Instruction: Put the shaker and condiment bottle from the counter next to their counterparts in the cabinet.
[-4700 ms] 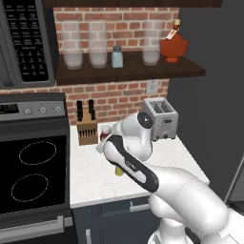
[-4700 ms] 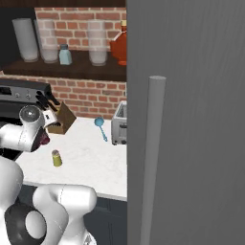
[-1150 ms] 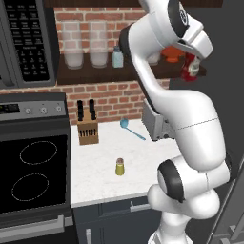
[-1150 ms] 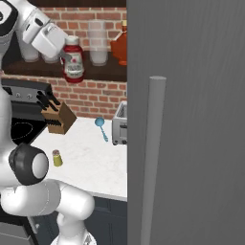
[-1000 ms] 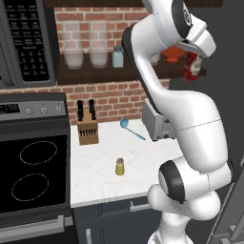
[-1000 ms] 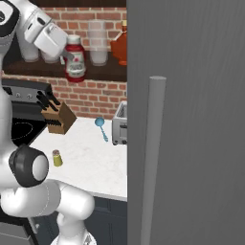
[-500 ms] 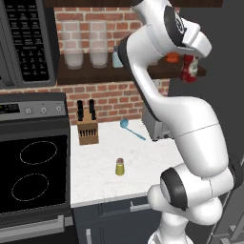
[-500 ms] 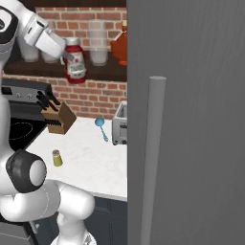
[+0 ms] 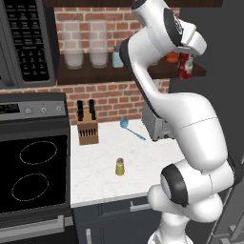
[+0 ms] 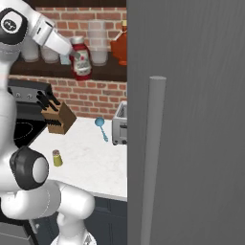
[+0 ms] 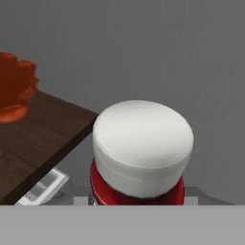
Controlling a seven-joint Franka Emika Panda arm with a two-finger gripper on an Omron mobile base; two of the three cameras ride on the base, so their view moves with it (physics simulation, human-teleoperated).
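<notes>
Left base view: white marble counter (image 9: pixel 95 167) right of black stove (image 9: pixel 33 176), brick wall behind, microwave (image 9: pixel 26 43) upper left. Knife block (image 9: pixel 87 128), blue spoon (image 9: pixel 131 128), toaster (image 9: pixel 155 126) at far side; yellow-green shaker (image 9: pixel 120 167) stands alone mid-counter. Dark wood shelf (image 9: pixel 95 74) carries glass jars (image 9: pixel 86 45) & pale blue shaker (image 9: pixel 117 57). Arm reaches up high, gripper (image 9: pixel 187 55) at shelf's right end, clamped on red condiment bottle (image 9: pixel 185 66).

Right base view: grey door (image 10: pixel 186 119) w/ handle covers right half. Bottle hangs in front of shelf edge, orange-red flask (image 10: pixel 119 45) to its right.

Hand view: bottle's white cap close up, off shelf corner; flask far left.
</notes>
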